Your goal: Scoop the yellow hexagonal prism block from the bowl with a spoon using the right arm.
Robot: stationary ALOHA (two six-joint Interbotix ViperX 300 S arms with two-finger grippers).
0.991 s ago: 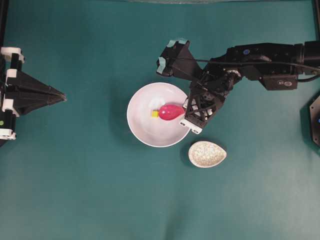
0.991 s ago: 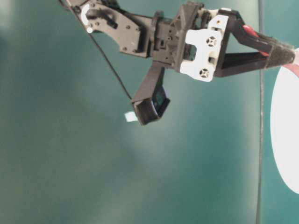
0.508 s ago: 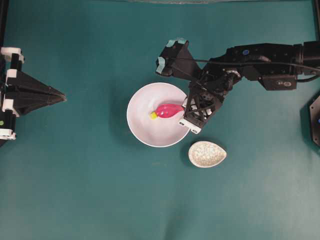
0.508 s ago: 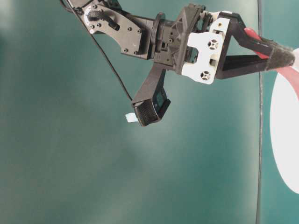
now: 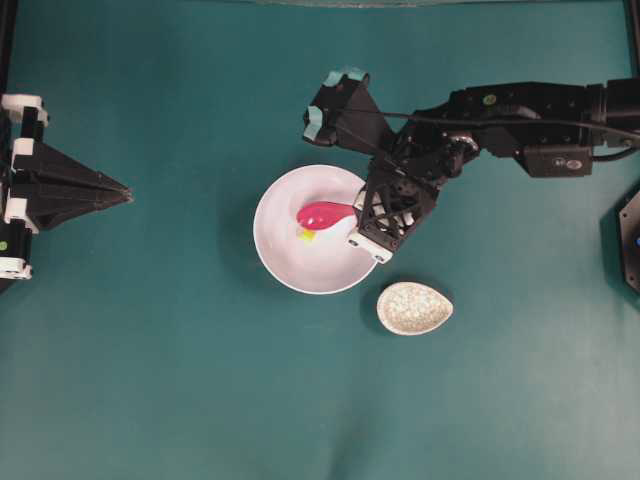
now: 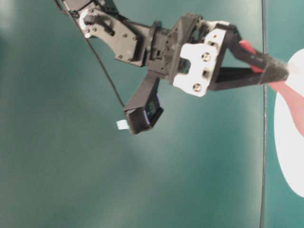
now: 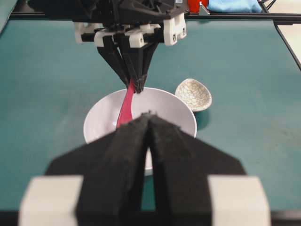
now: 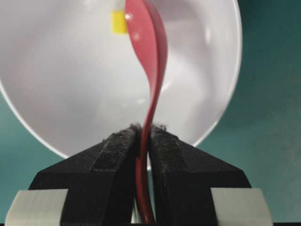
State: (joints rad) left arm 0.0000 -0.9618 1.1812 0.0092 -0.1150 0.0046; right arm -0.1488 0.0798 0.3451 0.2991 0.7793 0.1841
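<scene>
Left end effector (image 7: 149, 141) pinched closed, empty, at the desk's (image 5: 150, 380) left edge. Right end effector (image 8: 145, 136) clamped on the pink-red spoon's (image 8: 149, 56) handle. Yellow hexagonal prism block (image 8: 119, 22) lies in white bowl (image 8: 56, 84), just beside the scoop. Speckled oval dish (image 5: 414, 307) nearby.

Reaching in from the right edge of the overhead frame, right arm (image 5: 520, 105) bent down-left toward centre, teal-taped joint (image 5: 322, 108) uppermost. Right gripper (image 8: 145, 134) clamped tight on a thin handle, fingers (image 8: 115, 155) nearly parallel. At the left edge, left gripper (image 5: 125, 193) parked, pointing right, jaws pressed together.
</scene>
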